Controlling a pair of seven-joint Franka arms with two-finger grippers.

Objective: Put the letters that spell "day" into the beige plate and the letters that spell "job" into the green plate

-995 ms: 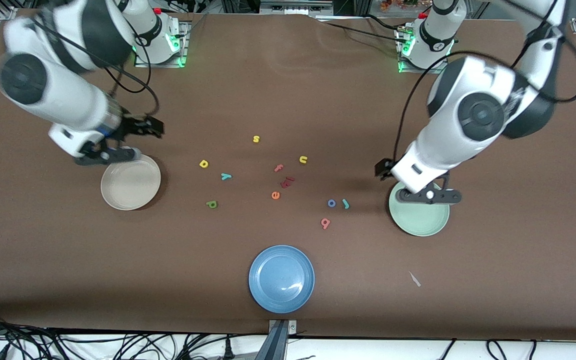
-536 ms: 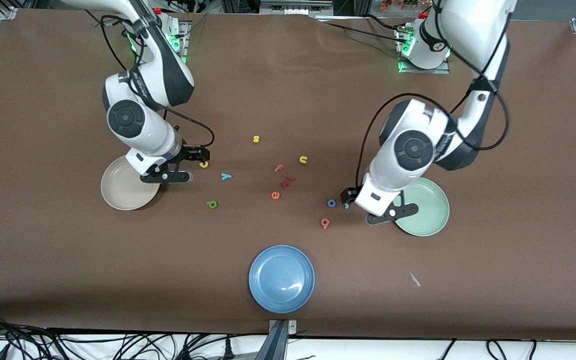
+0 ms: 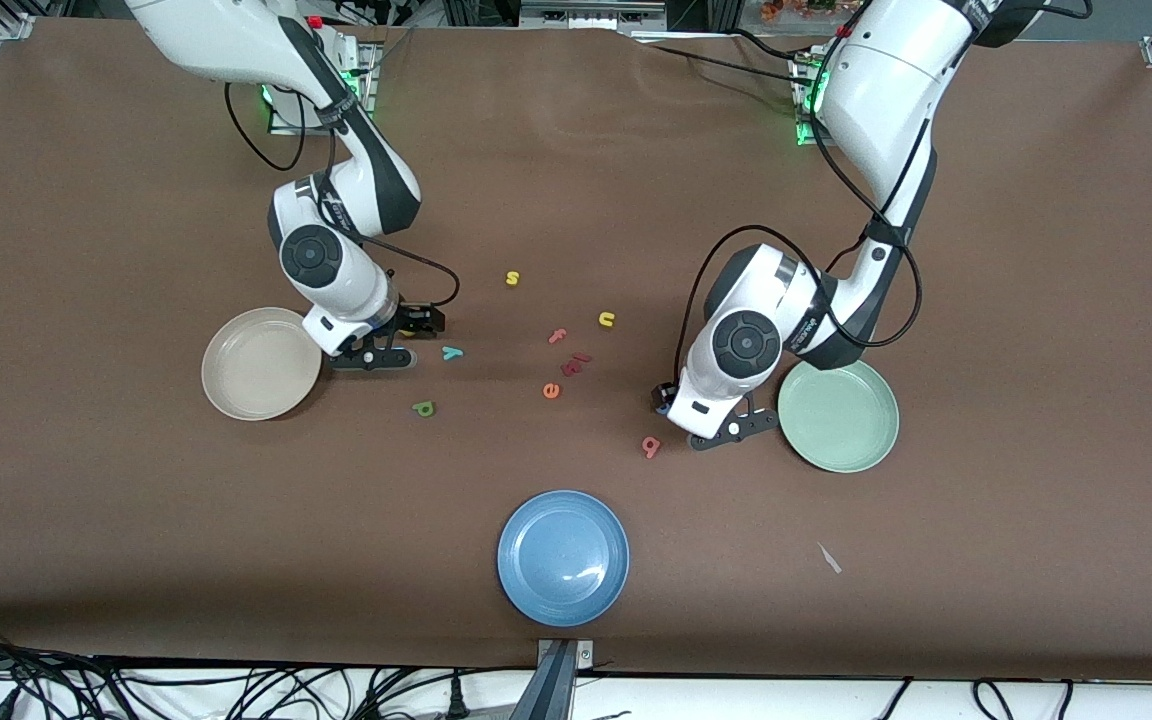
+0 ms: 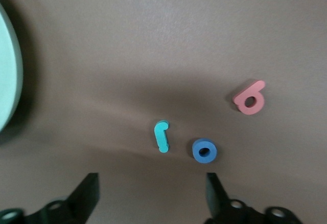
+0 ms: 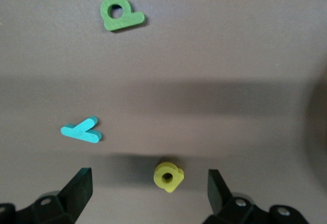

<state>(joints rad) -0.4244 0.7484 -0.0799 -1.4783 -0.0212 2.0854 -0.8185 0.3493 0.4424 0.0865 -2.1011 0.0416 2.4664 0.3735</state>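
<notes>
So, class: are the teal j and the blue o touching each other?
Apart. The left wrist view shows bare brown table between the teal j and the blue o; neither overlaps the other.

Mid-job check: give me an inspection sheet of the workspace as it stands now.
Surface: brown table, bare between items.
Job's things: beige plate and green plate both empty; yellow d, teal y, green a, teal j, blue o, red b all on the table.
Clutter: blue plate; letters s, u, f, e; paper scrap.
Grippers: right gripper open over the d; left gripper open over j and o.
Cables: along the table's near edge.
Surroundings: metal frame and equipment beyond the table's far edge.
</notes>
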